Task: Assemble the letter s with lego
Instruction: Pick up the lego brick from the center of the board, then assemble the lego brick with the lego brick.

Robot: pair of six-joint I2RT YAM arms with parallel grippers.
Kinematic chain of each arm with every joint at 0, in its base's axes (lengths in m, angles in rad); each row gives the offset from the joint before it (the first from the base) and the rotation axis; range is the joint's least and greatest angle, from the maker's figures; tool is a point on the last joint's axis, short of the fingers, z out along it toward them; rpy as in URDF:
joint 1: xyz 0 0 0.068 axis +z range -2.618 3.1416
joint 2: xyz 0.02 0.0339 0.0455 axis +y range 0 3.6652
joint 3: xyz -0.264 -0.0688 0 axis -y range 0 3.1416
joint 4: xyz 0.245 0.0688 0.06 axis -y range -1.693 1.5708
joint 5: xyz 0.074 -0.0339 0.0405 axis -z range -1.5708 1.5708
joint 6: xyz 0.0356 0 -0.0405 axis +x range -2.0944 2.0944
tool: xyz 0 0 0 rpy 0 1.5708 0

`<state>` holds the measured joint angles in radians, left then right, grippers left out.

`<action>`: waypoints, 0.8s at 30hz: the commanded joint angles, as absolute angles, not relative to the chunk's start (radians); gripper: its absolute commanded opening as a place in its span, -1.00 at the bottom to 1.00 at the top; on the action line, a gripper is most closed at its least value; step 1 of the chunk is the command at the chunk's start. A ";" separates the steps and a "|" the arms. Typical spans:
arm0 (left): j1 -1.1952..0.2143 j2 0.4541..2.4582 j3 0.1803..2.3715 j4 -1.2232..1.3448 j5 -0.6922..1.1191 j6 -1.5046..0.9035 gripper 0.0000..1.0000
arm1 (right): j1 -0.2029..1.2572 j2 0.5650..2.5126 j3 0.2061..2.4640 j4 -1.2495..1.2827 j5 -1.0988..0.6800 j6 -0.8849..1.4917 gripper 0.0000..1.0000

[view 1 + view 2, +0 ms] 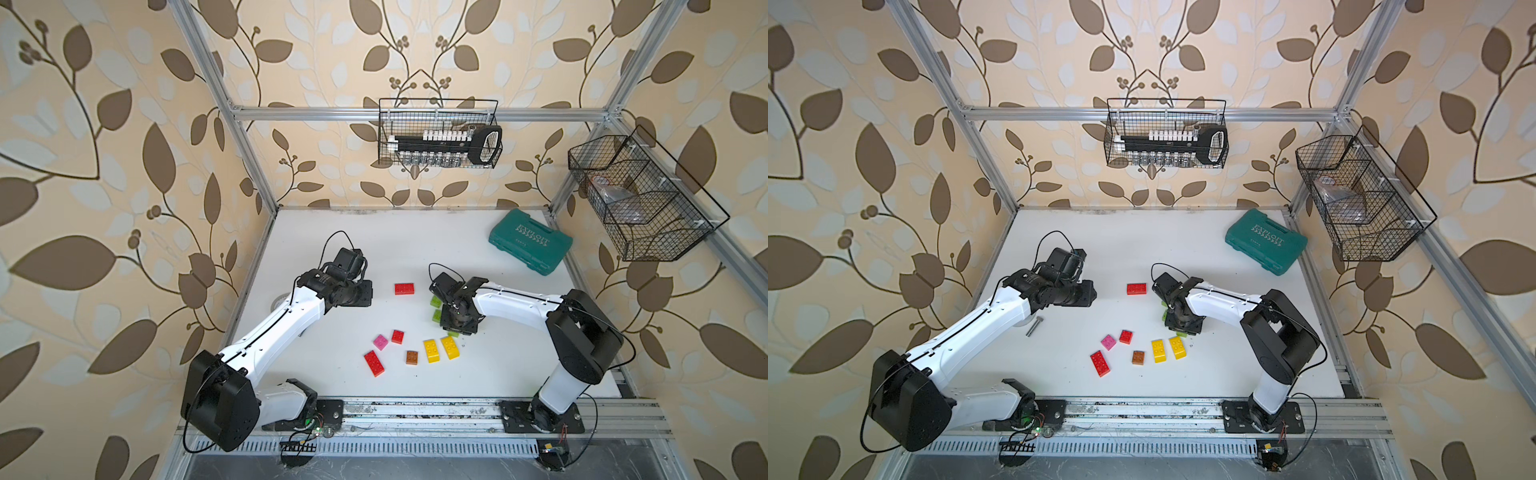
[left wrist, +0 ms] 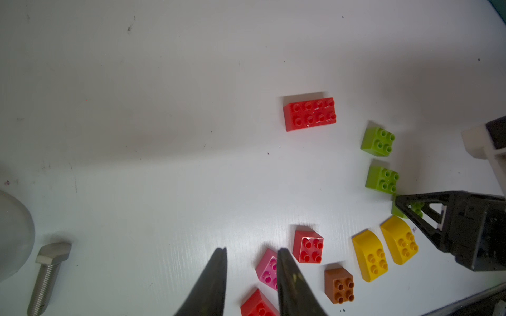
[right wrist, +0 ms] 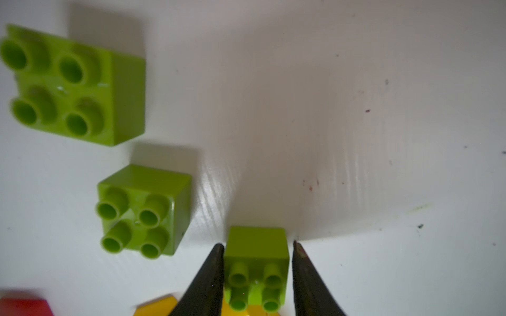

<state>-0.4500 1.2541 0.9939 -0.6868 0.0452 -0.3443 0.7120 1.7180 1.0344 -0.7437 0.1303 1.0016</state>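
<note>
1. Both top views: lego point(image 1: 432, 351) point(image 1: 1158, 351) centre-frame on table point(image 1: 374, 232) point(image 1: 1121, 232); teal case point(image 1: 530, 241) point(image 1: 1266, 241) upper right, well apart.
2. Left wrist: left gripper point(image 2: 252, 249) slightly parted, empty, beside pink brick point(image 2: 267, 266).
3. Right wrist: right gripper point(image 3: 257, 243) straddles lime brick point(image 3: 257, 253), bottom centre; pinch unclear.

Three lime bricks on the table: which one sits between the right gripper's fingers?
The lime brick nearest the yellow bricks, flanked by the right gripper; the other two lime bricks stand clear.

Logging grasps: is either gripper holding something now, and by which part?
Cannot be told: the right gripper flanks two opposite side walls of a lime green square plastic brick; the left gripper holds nothing.
</note>
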 commanded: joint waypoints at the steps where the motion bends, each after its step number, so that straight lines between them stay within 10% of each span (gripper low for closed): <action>1: -0.437 1.242 0.995 -0.695 0.044 -0.352 -0.33 | 0.710 1.731 1.048 -0.758 0.140 1.014 -0.31; 9: -0.428 1.238 1.022 -0.713 0.054 -0.347 -0.37 | 0.712 1.683 1.166 -0.936 0.177 0.931 -0.87; 24: -0.335 1.234 0.998 -0.666 0.111 -0.349 -0.37 | 0.711 2.258 2.221 -1.388 0.074 0.681 -0.98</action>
